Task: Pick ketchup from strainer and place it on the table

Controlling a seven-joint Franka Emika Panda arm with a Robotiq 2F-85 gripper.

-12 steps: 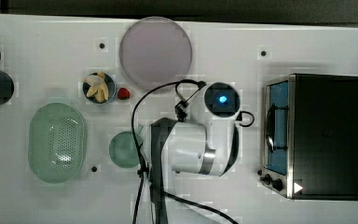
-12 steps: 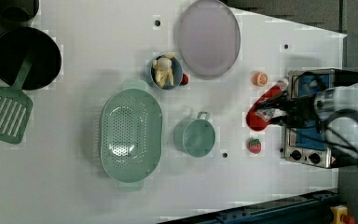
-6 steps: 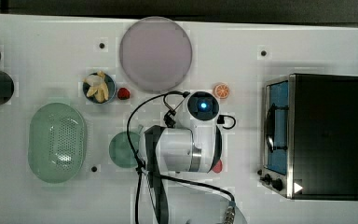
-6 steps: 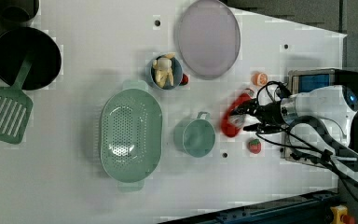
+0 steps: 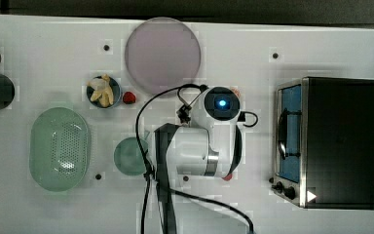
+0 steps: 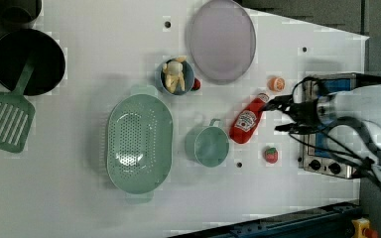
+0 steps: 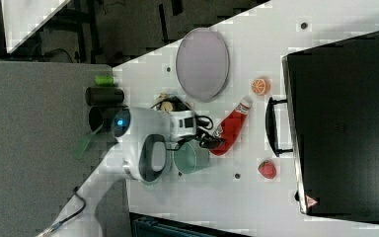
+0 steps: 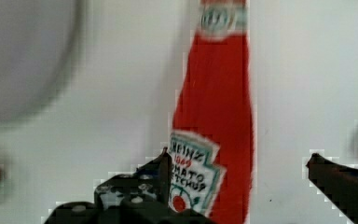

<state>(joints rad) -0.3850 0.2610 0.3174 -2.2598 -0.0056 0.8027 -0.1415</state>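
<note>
The ketchup [image 6: 246,120] lies flat on the white table [image 6: 79,208], label up, its white cap pointing toward the small orange slice [image 6: 277,83] and its base close beside the teal cup [image 6: 208,145], well clear of the pale green strainer [image 6: 138,144], whose perforated bowl holds nothing. In the left view the gripper [image 6: 284,115] hangs at the left view's right of the bottle with its two dark fingers [image 6: 278,103] spread apart, nothing between them but air; the wrist view confirms it, with the bottle [image 8: 216,116] lying lengthwise between the parted fingertips [image 8: 165,163] and neither pad pressing on it. So the hand is released and the bottle rests on its own. In the right view the bottle [image 7: 229,127] sits between the cup [image 7: 191,157] and the black toaster oven [image 7: 345,118], with a red strawberry [image 7: 267,169] near the oven's front. A pale lilac plate [image 6: 222,39] lies beyond the bottle's cap, and a blue bowl of peeled banana [image 6: 176,78] sits just beside that plate. In the top view the arm's white body [image 5: 202,141] covers the bottle.
</note>
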